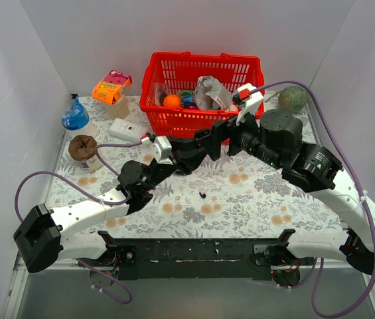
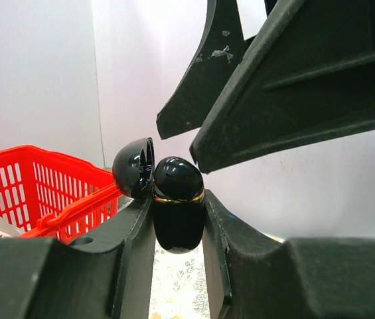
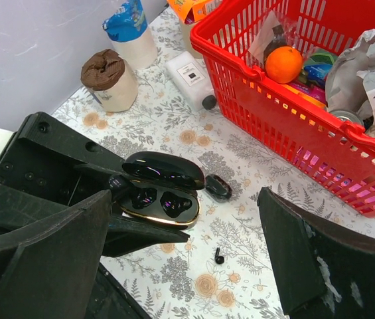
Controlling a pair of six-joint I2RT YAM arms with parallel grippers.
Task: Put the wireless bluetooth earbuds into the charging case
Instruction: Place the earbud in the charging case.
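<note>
Inside left pincer (image 2: pixel 178 209), charging case (image 2: pixel 177 183) sits partly hidden.

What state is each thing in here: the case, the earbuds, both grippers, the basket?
charging case: lid open, clamped between the left gripper's fingers.
left gripper: shut on the case.
right gripper: open, holding nothing.
earbud: loose on the tablecloth, outside the case.
tiny black piece: loose on the tablecloth, apart from the case.
red basket: upright, holding items.

no legible text, print on white box (image 3: pixel 188 74) label, grey packet (image 3: pixel 354 74) tag too small to read
</note>
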